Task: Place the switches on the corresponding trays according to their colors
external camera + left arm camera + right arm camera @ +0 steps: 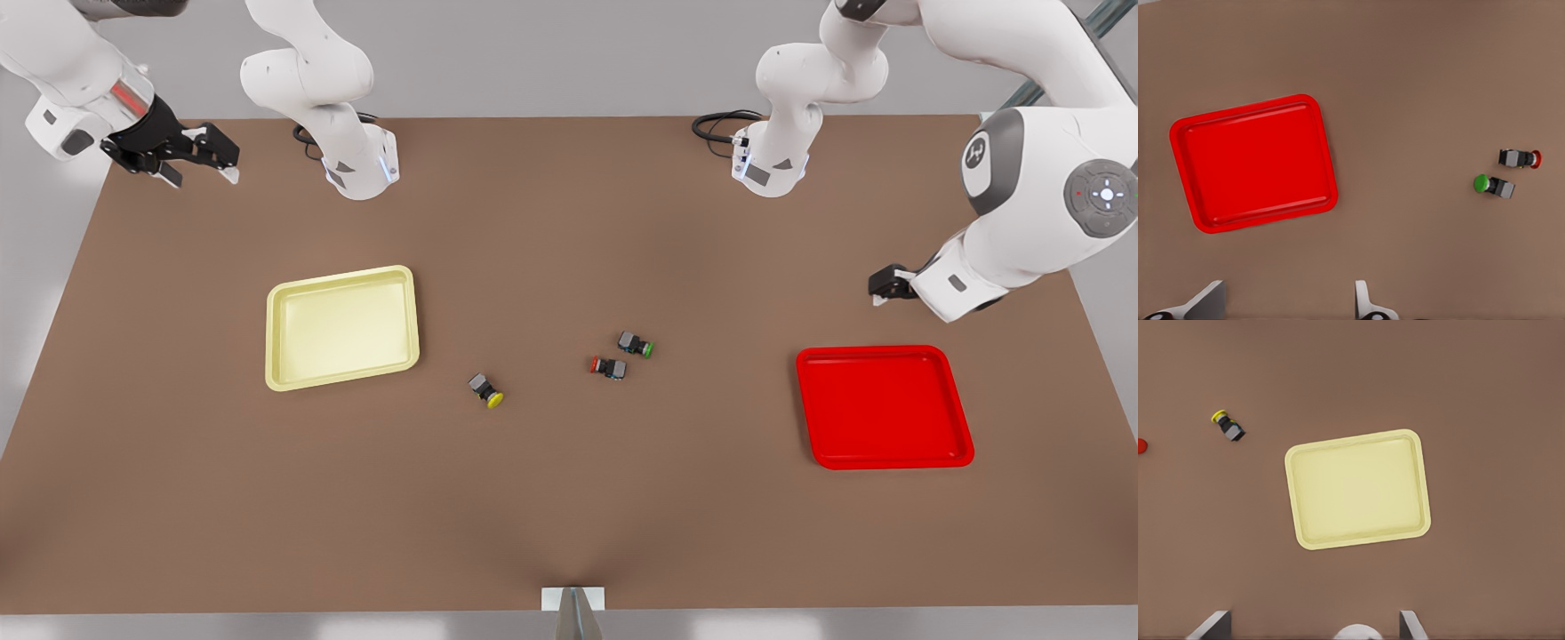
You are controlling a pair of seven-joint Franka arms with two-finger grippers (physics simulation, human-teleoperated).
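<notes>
The yellow-capped switch [486, 390] [1228, 426] lies on its side on the brown table, just toward the front view's right of the pale yellow tray [342, 327] [1358, 490]. The red-capped switch [608, 366] [1518, 159] lies near the table's middle, well apart from the red tray [883, 406] [1255, 163]. Both trays hold nothing. My right gripper [191, 156] [1311, 627] hangs open high over the far corner at the front view's left. My left gripper [889, 286] [1286, 303] is open above the table just behind the red tray.
A green-capped switch [636, 344] [1493, 185] lies right beside the red-capped one, a small gap between them. The two arm bases [360, 164] [772, 164] stand at the table's far edge with black cables [716, 124]. A small white mount [573, 600] sits at the front edge.
</notes>
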